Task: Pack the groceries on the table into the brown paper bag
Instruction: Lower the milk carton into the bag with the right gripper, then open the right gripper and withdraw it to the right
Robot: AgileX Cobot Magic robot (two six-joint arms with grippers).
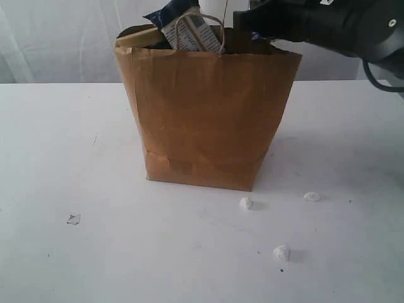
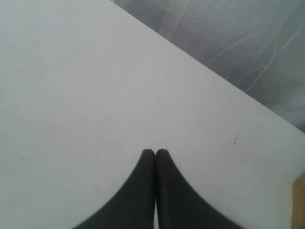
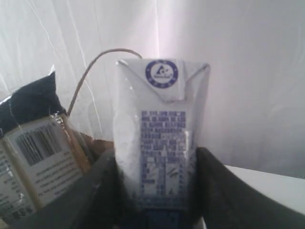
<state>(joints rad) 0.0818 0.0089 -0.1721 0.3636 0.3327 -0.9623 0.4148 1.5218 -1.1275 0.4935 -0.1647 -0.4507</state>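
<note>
now small white-blue carton [image 3: 161, 138] upright, top up, in right jaws; left jaws closed

White crumb [image 1: 246, 202], flatter crumb [image 1: 312, 196] near it, third crumb [image 1: 281, 252], small pale scrap [image 1: 74, 219] well apart; draped white curtain [image 1: 57, 38]

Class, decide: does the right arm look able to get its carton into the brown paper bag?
Probably yes: the right gripper holds the small white-blue carton over the brown paper bag, whose mouth is open; the long dark-blue packet sits off to one side.
</note>
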